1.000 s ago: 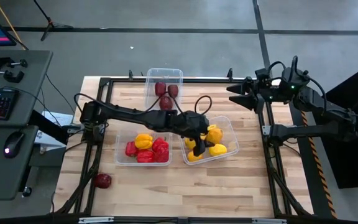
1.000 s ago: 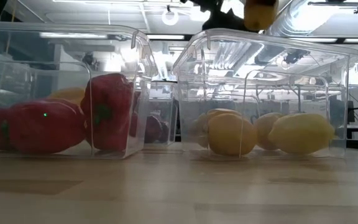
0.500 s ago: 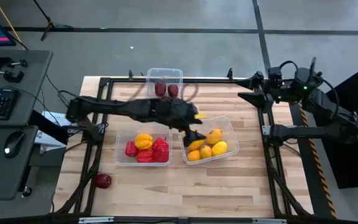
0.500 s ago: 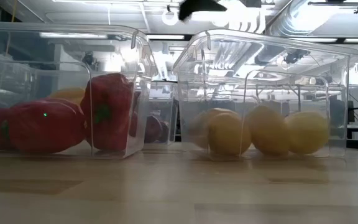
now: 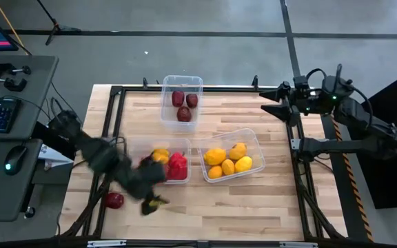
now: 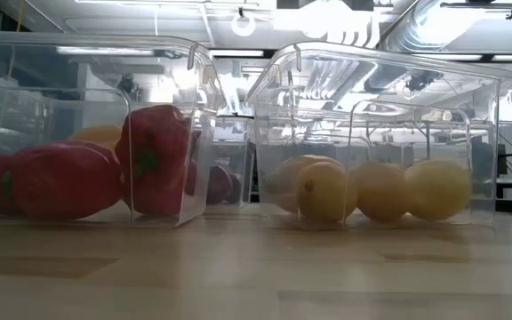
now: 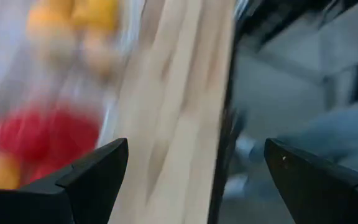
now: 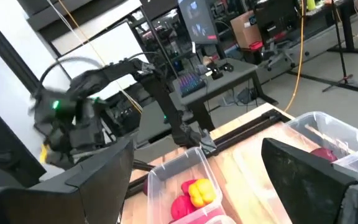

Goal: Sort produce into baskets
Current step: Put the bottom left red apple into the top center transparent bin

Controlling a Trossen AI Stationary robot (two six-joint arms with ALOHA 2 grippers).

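From above, three clear baskets sit on the wooden bench (image 5: 253, 207): the one at 12 o'clock (image 5: 182, 84) holds three maroon pieces (image 5: 183, 105), the one toward 3 o'clock (image 5: 253, 141) holds five yellow and orange pieces (image 5: 228, 160), and the middle basket (image 5: 185, 142) holds red peppers (image 5: 177, 165) with a yellow one (image 5: 160, 156). The left gripper (image 5: 154, 202) hangs over bare bench at about 7 o'clock, just beside the middle basket's near edge, its fingers apart and holding nothing, while a lone maroon piece (image 5: 114, 200) lies on the bench close by, toward 8 o'clock. The right gripper (image 5: 271, 103) waits at about 2 o'clock over the bench's edge. At bench level, the red peppers (image 6: 65, 178) press against the wall of the nearer left-hand basket (image 6: 194, 71), the yellow pieces (image 6: 376, 188) line the floor of the right-hand basket (image 6: 487, 80), and the maroon pieces (image 6: 219, 182) show dimly between them, farther back. From the left wrist, blurred red (image 7: 45, 134) and yellow (image 7: 73, 18) shapes streak past the widely parted fingers (image 7: 92, 177). From the right wrist, its own fingers (image 8: 98, 177) stand apart and empty, the pepper basket (image 8: 179, 168) and the maroon basket's corner (image 8: 334, 134) lying beyond them.
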